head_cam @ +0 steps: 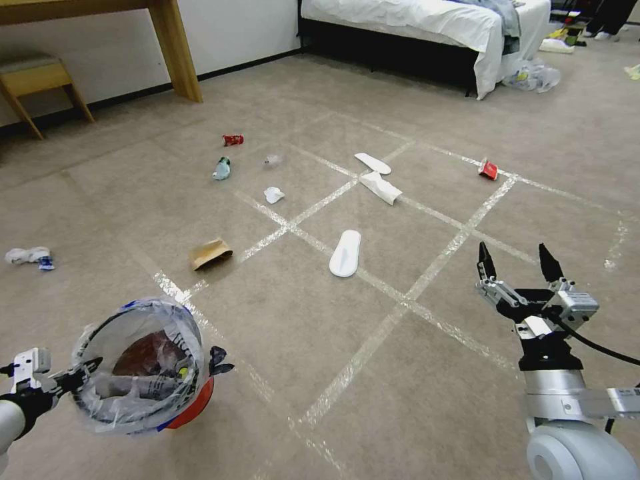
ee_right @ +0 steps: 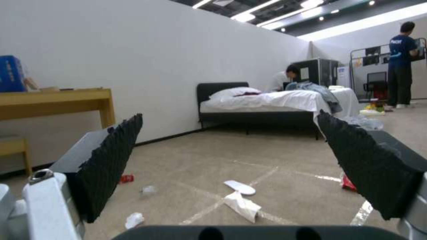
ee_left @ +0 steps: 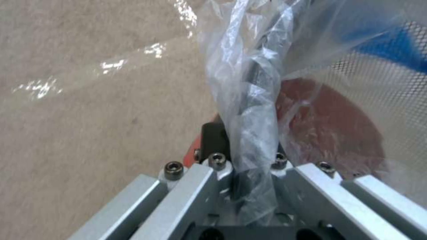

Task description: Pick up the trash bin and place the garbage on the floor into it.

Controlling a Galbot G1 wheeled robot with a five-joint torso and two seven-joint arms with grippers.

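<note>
Holding the trash bin (head_cam: 143, 363) by its rim, my left gripper (head_cam: 85, 369) has its jaws clamped on the crinkled clear liner; in the left wrist view the plastic is bunched between the fingers (ee_left: 213, 140) with the bin's mesh wall (ee_left: 329, 123) and red base behind it. The bin hangs tilted over the floor (head_cam: 373, 293), its mouth toward me, with a brown item and crumpled wrappers already inside. Taking the near white slipper (head_cam: 345, 253) as my landmark: the bin is well apart from it, toward my left and closer to me; the brown paper bag (head_cam: 210, 253) lies to its left; the crumpled tissue (head_cam: 273, 195) is beyond it and leftward; the paper wrapper (head_cam: 381, 187) and second slipper (head_cam: 373, 163) lie beyond it, touching each other; the bluish bottle (head_cam: 221, 168) and a red can (head_cam: 233, 140) are farther off left; another red can (head_cam: 488, 169) sits beyond to its right. My right gripper (head_cam: 517, 261) hovers to the slipper's right, jaws spread wide and empty, its pads (ee_right: 111, 163) framing the litter.
</note>
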